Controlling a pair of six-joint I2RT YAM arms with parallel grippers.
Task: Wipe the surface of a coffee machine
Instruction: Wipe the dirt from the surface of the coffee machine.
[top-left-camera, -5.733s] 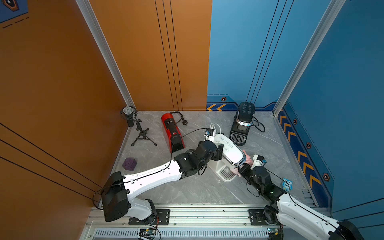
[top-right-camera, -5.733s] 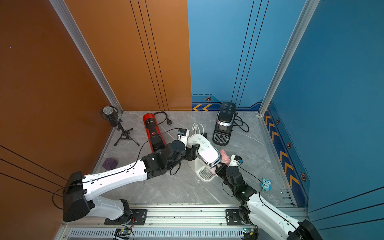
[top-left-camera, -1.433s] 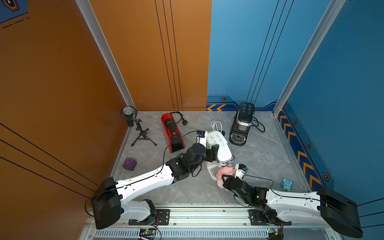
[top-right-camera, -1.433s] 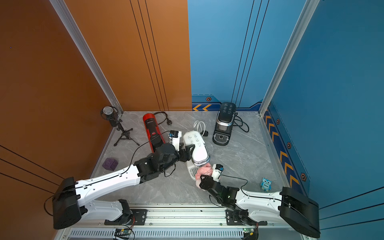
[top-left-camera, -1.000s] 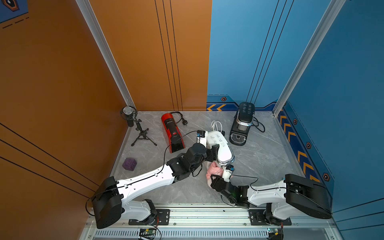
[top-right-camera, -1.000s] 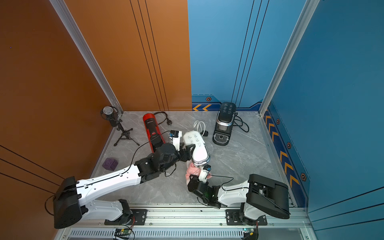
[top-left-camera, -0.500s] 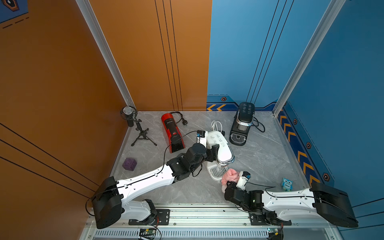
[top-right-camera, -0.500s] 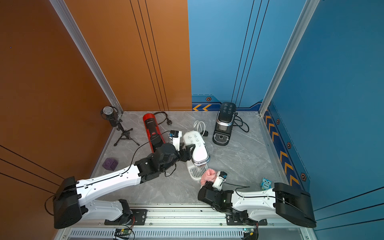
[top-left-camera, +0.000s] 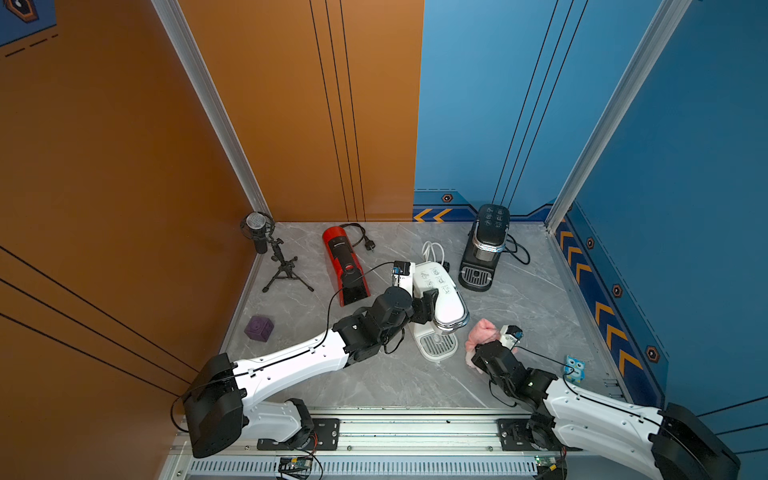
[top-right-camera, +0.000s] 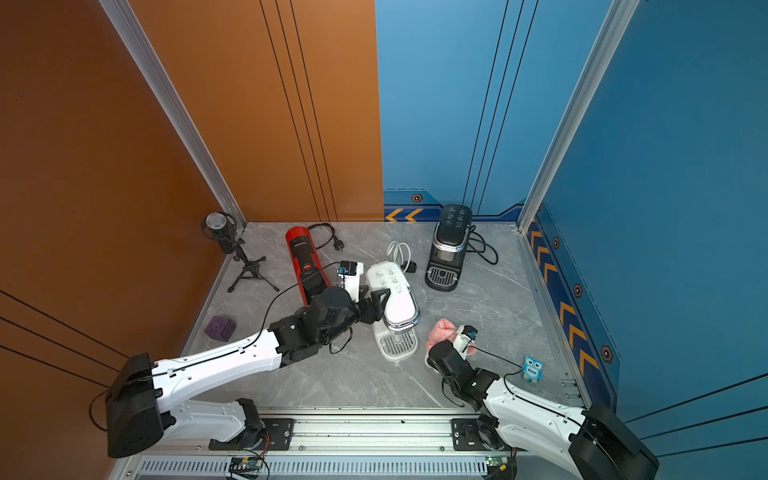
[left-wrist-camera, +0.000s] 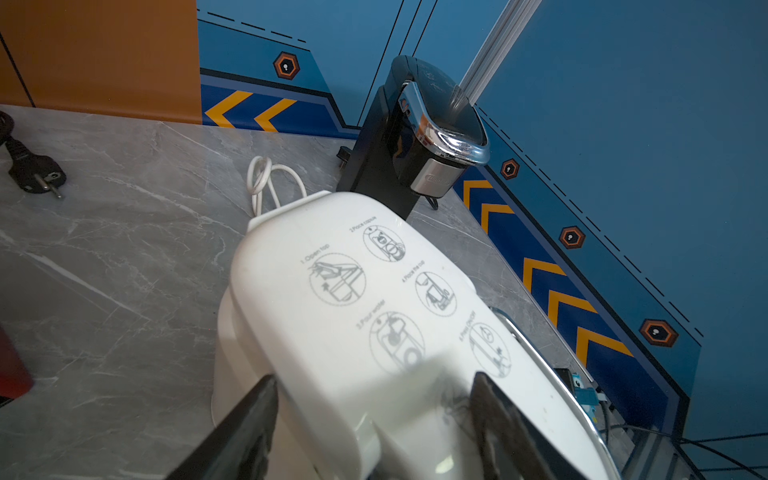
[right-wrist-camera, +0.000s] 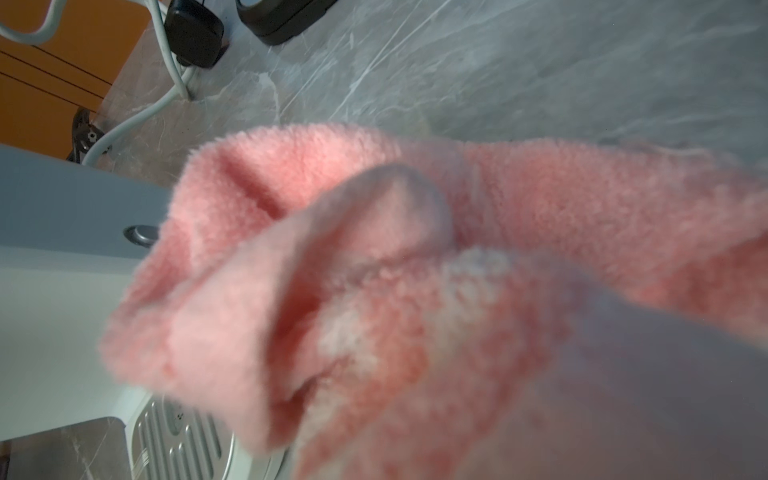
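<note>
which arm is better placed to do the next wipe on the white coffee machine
Right. The right tool holds the cloth just beside the coffee machine; the left tool is clamped on the machine's top, likely steadying it.

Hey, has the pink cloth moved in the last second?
Yes. The cloth has swung from the drip tray of the white machine toward the owl toy, and is now beside the tray.

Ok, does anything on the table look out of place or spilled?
Nothing looks spilled or broken. Three things don't belong: a microphone on a tripod in the back corner, a purple cube by the orange wall, a blue owl figure by the blue wall.
</note>
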